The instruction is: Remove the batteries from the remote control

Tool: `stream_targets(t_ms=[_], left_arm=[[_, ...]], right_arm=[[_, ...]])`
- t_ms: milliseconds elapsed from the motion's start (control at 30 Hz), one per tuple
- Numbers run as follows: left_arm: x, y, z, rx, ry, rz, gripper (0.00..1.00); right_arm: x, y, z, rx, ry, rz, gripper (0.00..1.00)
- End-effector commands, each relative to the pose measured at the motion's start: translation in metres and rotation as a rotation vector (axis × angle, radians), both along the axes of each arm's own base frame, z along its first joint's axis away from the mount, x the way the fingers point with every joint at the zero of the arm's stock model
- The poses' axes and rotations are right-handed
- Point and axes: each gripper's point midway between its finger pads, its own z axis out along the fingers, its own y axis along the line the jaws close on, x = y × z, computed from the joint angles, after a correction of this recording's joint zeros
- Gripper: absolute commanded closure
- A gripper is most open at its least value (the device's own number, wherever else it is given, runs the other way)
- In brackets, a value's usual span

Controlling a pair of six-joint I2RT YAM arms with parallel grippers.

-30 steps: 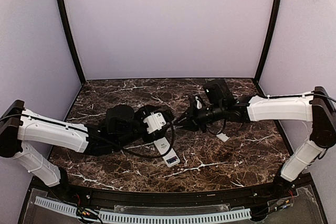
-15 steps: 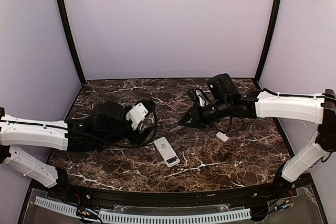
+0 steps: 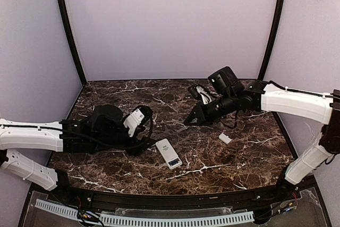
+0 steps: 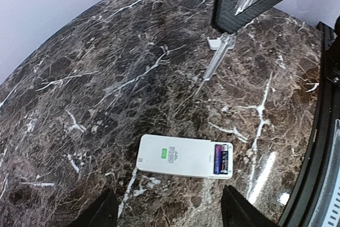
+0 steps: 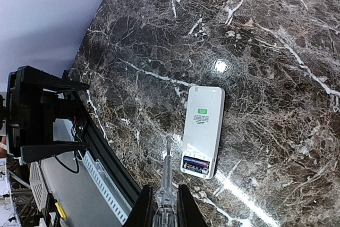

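The white remote control [image 3: 168, 153] lies back-side up on the marble table, with its battery bay open at the near end. The dark blue-purple batteries [image 4: 222, 159] sit in that bay and also show in the right wrist view [image 5: 195, 165]. My left gripper [image 3: 146, 130] is open and empty, just left of the remote [image 4: 183, 156]. My right gripper [image 3: 192, 119] is shut on a clear-handled screwdriver [image 5: 166, 184], held in the air behind and to the right of the remote [image 5: 202, 129]. The screwdriver also shows in the left wrist view [image 4: 218, 59].
The small white cover piece [image 3: 225, 138] lies on the table to the right of the remote and shows in the left wrist view [image 4: 214, 42]. A black rail [image 3: 175, 198] runs along the table's near edge. Lilac walls close in the back and sides.
My left arm has drawn back to the left, away from the remote. My right arm has moved back and to the right with the screwdriver. The remote has stayed in place.
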Motion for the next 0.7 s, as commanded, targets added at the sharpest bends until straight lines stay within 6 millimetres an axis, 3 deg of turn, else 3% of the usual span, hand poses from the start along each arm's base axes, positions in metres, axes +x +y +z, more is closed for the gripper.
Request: stream_targets(t_ms=[0, 233, 467, 667], left_arm=[[-0.017, -0.018, 0.015, -0.085, -0.002, -0.140, 0.33], [-0.012, -0.057, 0.039, -0.096, -0.125, -0.290, 0.34], [0.003, -0.093, 0.040, -0.067, -0.148, -0.340, 0.40], [0.010, -0.114, 0.031, -0.037, -0.142, -0.373, 0.59]], right_arm=[[-0.006, 0.009, 0.023, 0.039, -0.018, 0.070, 1.00], [-0.016, 0.013, 0.032, 0.075, 0.049, 0.083, 1.00], [-0.023, 0.011, 0.032, 0.096, 0.086, 0.074, 1.00], [-0.028, 0.010, 0.034, 0.110, 0.091, 0.088, 1.00]])
